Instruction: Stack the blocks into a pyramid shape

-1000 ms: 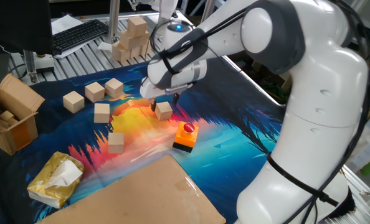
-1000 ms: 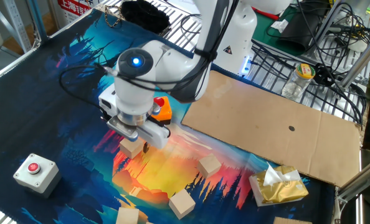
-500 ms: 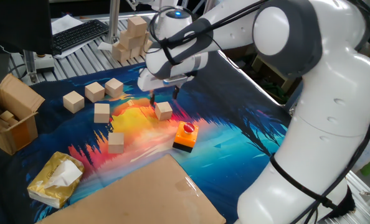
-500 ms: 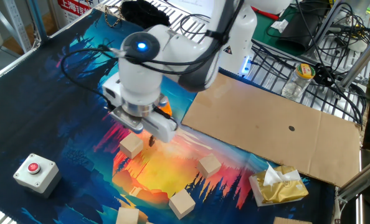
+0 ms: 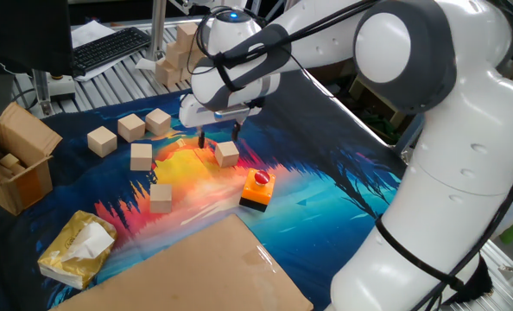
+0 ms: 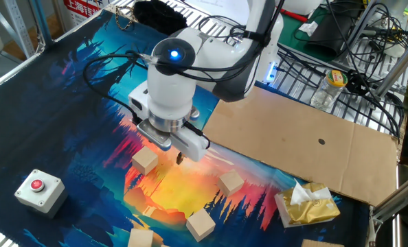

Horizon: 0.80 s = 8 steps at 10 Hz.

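Tool [image 5: 219, 134] open wide, empty, hovering just above and beside one block [image 5: 227, 153]; that block sits on the bench near the orange button block [image 5: 257, 190].

Arm: white, one, reaching from its base across the table and bending down over the block [image 5: 226, 153]. Wrist: blue light lit on top. Gripper [image 5: 219, 136]: pointing straight down, above and just beside the block, not touching it. Fingers [image 5: 237, 130]: dark, spread apart, nothing between them
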Available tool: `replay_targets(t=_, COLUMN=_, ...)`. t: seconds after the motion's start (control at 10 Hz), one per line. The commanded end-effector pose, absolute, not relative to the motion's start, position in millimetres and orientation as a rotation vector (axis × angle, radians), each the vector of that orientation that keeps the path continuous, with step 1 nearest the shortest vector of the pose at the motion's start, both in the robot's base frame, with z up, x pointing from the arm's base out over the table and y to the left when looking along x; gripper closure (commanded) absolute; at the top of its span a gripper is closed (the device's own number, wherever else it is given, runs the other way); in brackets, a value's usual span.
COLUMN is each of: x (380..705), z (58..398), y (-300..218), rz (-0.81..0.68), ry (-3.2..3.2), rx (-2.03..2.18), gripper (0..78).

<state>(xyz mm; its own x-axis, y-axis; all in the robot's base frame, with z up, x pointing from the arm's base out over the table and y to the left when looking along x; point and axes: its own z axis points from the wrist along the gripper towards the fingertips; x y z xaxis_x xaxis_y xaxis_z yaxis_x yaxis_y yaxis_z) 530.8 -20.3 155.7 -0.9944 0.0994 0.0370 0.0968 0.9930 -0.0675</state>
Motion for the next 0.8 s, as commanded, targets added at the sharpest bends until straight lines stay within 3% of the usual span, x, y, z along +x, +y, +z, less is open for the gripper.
replay_targets(t=0.1, x=483, z=159, y=89, rz=0.092, ry=-3.028, rx=-0.517, gripper=0.1)
replay_targets(t=0.8, x=477, z=148, y=96, rz=0.07, ry=-3.017, rx=-0.563, gripper=0.1)
